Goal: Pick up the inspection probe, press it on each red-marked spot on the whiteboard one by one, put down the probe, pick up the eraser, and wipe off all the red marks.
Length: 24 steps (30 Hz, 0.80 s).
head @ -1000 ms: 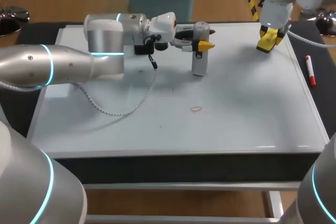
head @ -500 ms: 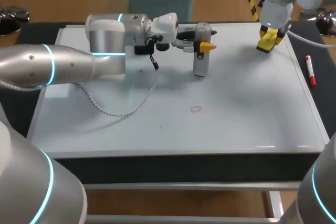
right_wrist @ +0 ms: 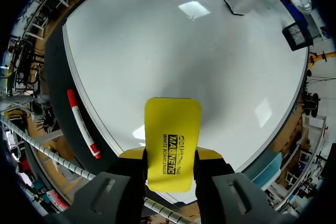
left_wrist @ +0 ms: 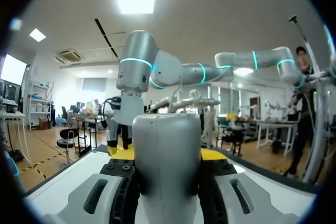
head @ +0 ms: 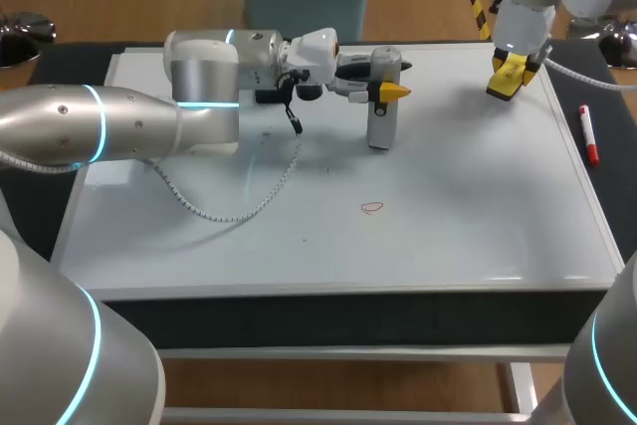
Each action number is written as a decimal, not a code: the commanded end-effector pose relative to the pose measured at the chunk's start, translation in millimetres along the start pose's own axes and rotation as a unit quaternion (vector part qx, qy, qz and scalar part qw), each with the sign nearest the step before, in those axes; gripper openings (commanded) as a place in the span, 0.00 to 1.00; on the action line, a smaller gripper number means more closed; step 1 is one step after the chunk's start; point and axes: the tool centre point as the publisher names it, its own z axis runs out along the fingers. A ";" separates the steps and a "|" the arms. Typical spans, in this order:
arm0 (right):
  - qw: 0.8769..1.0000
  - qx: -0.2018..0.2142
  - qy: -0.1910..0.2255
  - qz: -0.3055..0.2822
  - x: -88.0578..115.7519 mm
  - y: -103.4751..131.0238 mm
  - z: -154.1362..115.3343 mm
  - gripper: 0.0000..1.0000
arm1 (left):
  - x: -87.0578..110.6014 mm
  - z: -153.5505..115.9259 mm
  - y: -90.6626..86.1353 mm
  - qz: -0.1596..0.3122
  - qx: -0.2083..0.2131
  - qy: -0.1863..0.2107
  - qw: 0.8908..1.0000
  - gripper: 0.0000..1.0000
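Head view: the left arm comes in over the left part of the whiteboard (head: 448,226), and its white coiled cable (head: 234,208) trails across the board under it. The left end effector (head: 386,79) pinches the grey inspection probe (head: 379,121) near its top. The probe stands upright over the board's far middle, with its lower end down at the surface; contact there cannot be made out. A small red-marked spot (head: 372,208) sits near the board's centre, nearer the front edge than the probe and apart from it.

Left wrist view: the probe's rounded grey body fills the space between the two fingers, and a yellow tip (left_wrist: 212,154) shows on either side of it.

Toward the board's far right corner, the right end effector (head: 505,85) hangs above the surface. The right wrist view shows it gripping the yellow eraser (right_wrist: 172,153) from both sides, the eraser's flat face raised over bare board.

Just off the whiteboard's right edge, a red marker pen (head: 588,134) lies on the dark counter (head: 615,176), alongside the board's frame.
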 end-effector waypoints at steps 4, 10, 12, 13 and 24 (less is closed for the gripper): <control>1.000 -0.001 0.002 -0.001 -0.4 -1.3 -0.9 0.00 | -4.3 -0.7 4.8 -0.003 0.000 0.003 1.000 0.00; 1.000 -0.001 0.002 -0.001 -0.4 -1.3 -0.9 0.00 | -4.7 -1.3 4.5 -0.001 -0.001 0.003 1.000 0.00; 1.000 -0.001 0.002 -0.001 -0.4 -1.3 -0.9 0.00 | -4.8 -1.6 4.1 0.000 -0.001 0.003 1.000 0.00; 1.000 -0.001 0.002 -0.001 -0.4 -1.3 -0.9 0.00 | -4.9 -1.7 3.8 0.001 -0.001 0.002 1.000 0.00; 1.000 -0.001 0.002 -0.001 -0.4 -1.3 -0.9 0.00 | 16.2 -13.4 -41.0 0.045 0.004 0.008 0.999 0.00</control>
